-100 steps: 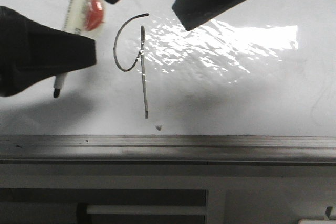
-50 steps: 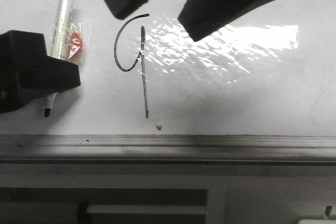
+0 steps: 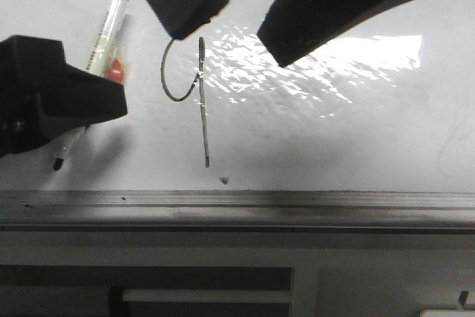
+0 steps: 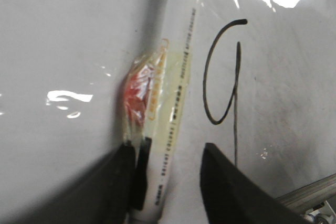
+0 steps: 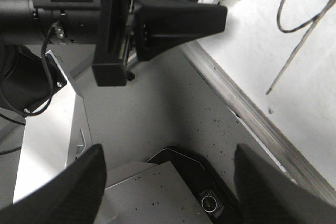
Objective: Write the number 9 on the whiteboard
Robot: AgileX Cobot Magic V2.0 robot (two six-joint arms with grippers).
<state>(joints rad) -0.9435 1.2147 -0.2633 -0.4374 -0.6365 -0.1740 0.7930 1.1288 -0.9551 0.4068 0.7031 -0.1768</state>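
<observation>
The number 9 (image 3: 200,87) is a thin black loop with a long stem on the glossy whiteboard (image 3: 334,131). In the left wrist view the number 9 (image 4: 233,77) lies beside the white marker pen (image 4: 178,66), which carries a red blob (image 4: 137,90). My left gripper (image 4: 168,153) is open. The pen rests against one finger, with a gap to the other. In the front view the left gripper (image 3: 74,105) covers the pen's (image 3: 107,27) lower part. My right gripper (image 3: 228,44) hangs open and empty over the 9, one finger hiding the loop's top.
A grey metal edge rail (image 3: 237,209) runs along the board's near side. A small dark speck (image 3: 224,180) sits under the stem, and a bright glare patch (image 3: 334,57) lies right of the 9. The right wrist view shows the left arm's black body (image 5: 79,14).
The pen has tilted, its cap end swinging right. The left gripper drew back to the left, then edged slightly right. The right gripper's fingers came lower, now covering the loop's top.
</observation>
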